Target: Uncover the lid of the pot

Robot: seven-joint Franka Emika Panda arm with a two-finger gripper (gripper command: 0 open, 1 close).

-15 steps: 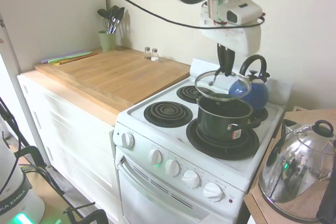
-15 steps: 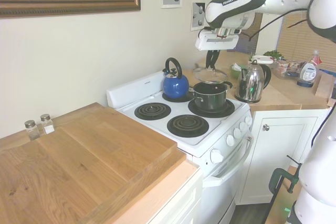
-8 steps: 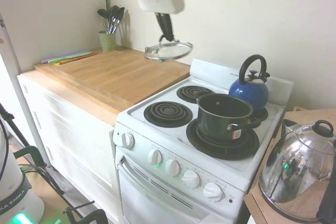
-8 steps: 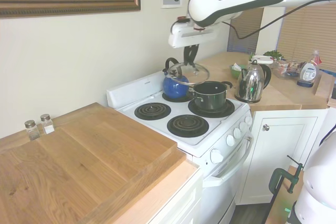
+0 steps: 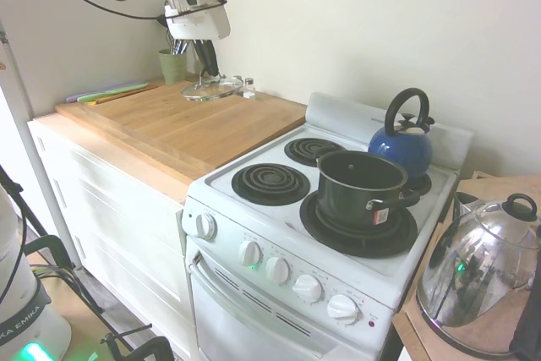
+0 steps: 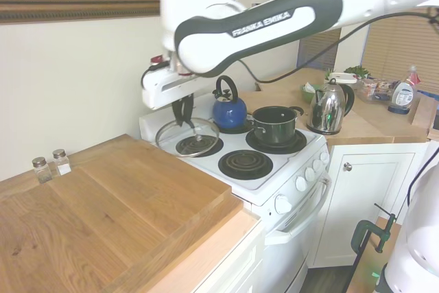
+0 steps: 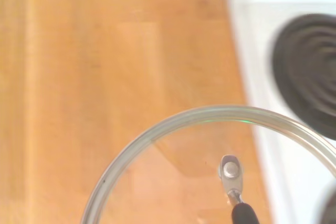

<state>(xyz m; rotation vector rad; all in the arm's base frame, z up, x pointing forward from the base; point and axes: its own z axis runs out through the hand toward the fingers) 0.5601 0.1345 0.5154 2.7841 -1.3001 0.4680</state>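
Claw (image 5: 207, 71) (image 6: 184, 119): one, pointing down, its two fingers clamped on the black loop handle of the lid (image 5: 212, 89) (image 6: 187, 137) (image 7: 210, 169). Lid count: one, clear glass with a metal rim, hanging level from the claw, clear of any surface. It hangs above the wooden table (image 5: 186, 124) (image 6: 103, 217) (image 7: 105, 66), near the table's stove-side edge; the second exterior view shows it partly in front of a rear burner. The wrist view shows wood through the glass, one handle bracket with its screw, and the white stove top with a dark coil at one side.

Pot (image 5: 362, 188) (image 6: 275, 123): one, dark, uncovered, sitting on the front burner of the stove (image 5: 279, 234) (image 6: 260, 176), well apart from the lid. Its short side handle points towards the steel kettle.

Burners: four coils; one under the pot, one under the blue kettle (image 5: 401, 145) (image 6: 228, 108), two bare.

Kettles: two. The blue one is just behind the pot; the shiny steel kettle (image 5: 478, 272) (image 6: 328, 106) stands on the table beyond the stove.

Shakers (image 5: 243, 85) (image 6: 51, 164): two small glass ones, side by side against the wall.

Green utensil cup (image 5: 172, 63): one, at the table's back corner.
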